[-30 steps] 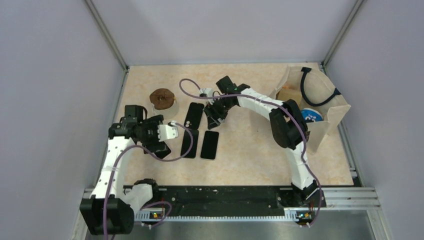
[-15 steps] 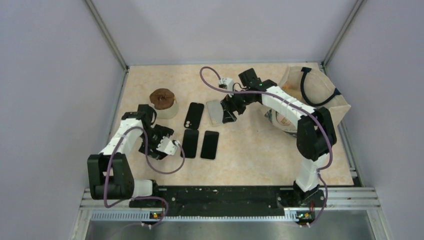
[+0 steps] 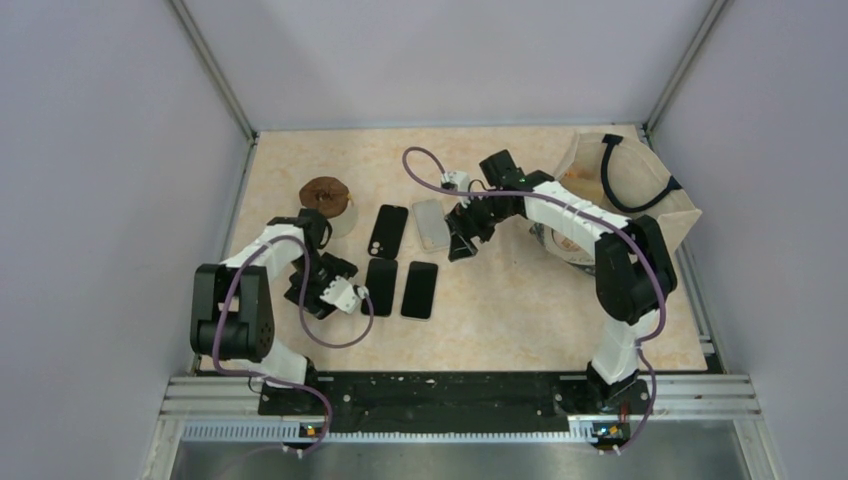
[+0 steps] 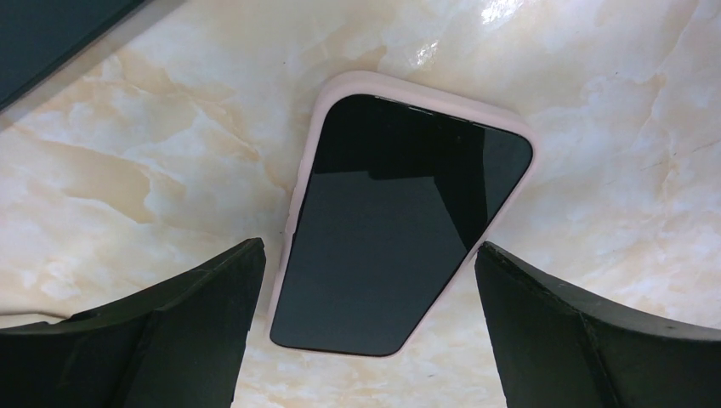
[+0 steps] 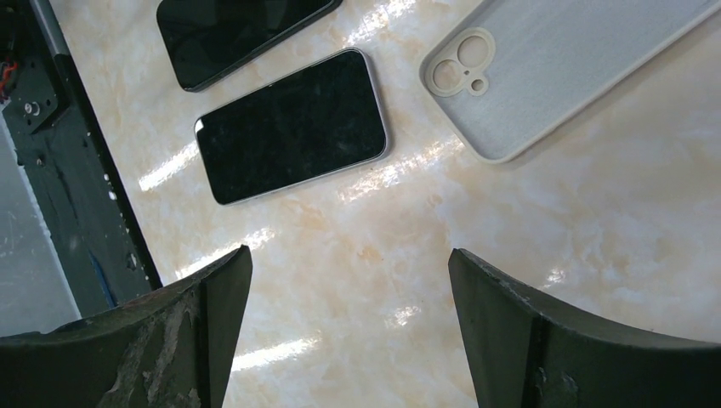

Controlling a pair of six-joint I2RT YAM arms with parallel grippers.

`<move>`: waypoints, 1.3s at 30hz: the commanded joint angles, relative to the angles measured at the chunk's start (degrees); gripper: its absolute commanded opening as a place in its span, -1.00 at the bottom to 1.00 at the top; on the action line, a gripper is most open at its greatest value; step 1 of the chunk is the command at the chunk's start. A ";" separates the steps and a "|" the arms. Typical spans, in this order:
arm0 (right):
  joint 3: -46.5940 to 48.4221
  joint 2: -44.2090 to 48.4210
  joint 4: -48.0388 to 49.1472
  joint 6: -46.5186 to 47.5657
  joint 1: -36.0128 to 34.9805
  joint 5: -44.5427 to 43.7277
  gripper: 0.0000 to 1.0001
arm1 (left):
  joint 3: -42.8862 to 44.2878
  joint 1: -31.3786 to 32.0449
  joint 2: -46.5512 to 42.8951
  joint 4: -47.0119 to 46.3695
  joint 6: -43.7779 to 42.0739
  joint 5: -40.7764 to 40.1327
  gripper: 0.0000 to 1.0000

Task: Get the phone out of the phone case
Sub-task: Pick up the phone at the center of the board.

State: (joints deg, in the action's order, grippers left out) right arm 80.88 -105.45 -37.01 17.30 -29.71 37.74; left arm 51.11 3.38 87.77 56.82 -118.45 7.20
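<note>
The left gripper (image 4: 366, 285) hangs spread wide and empty. The phone (image 4: 400, 212), in its pink case (image 4: 299, 183), lies screen up on the table (image 4: 612, 170) just below, between the fingers and reaching ahead of them. The right gripper (image 5: 349, 280) is likewise open and empty, with a grey case (image 5: 553, 68) and a bare phone (image 5: 293, 123) ahead of it. Risks: closing across the width would likely clamp case and phone together, so nothing separates. On the glossy top the flat pair may slide or pivot away, or a fingertip may scrape the screen.
</note>
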 commanded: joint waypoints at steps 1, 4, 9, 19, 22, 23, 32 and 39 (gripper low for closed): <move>-1.42 4.27 2.76 -0.40 0.94 2.34 0.70 | 2.96 0.49 2.24 0.98 -18.57 -1.81 0.96; -1.86 4.53 3.24 -0.63 1.14 2.65 0.70 | 2.91 0.52 3.43 0.50 -19.74 -2.19 0.95; -2.02 4.00 3.53 -0.98 1.49 3.73 0.70 | 0.96 0.58 3.84 -0.74 -20.90 -1.52 0.94; -1.94 2.60 3.95 -1.48 1.59 4.68 0.71 | -5.52 0.52 0.08 -7.75 -20.55 2.58 0.85; -1.96 2.48 3.90 -1.56 1.58 4.89 0.71 | -7.82 0.49 -0.72 -10.10 -20.19 2.83 0.69; -2.10 2.43 3.86 -1.58 1.67 4.97 0.71 | -8.67 0.49 -0.96 -10.94 -20.01 2.90 0.65; -2.31 2.42 3.79 -1.74 1.72 5.13 0.71 | -10.56 0.49 -1.93 -12.98 -17.70 4.39 -0.07; -1.75 2.64 3.12 -1.95 2.64 5.98 0.71 | -10.75 0.57 -5.28 -11.83 -11.49 8.39 -1.00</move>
State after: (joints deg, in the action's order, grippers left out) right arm 78.37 -103.94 -34.85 16.03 -28.58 41.60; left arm 43.20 3.79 82.59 47.48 -119.63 4.75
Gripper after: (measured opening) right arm 0.851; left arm 0.854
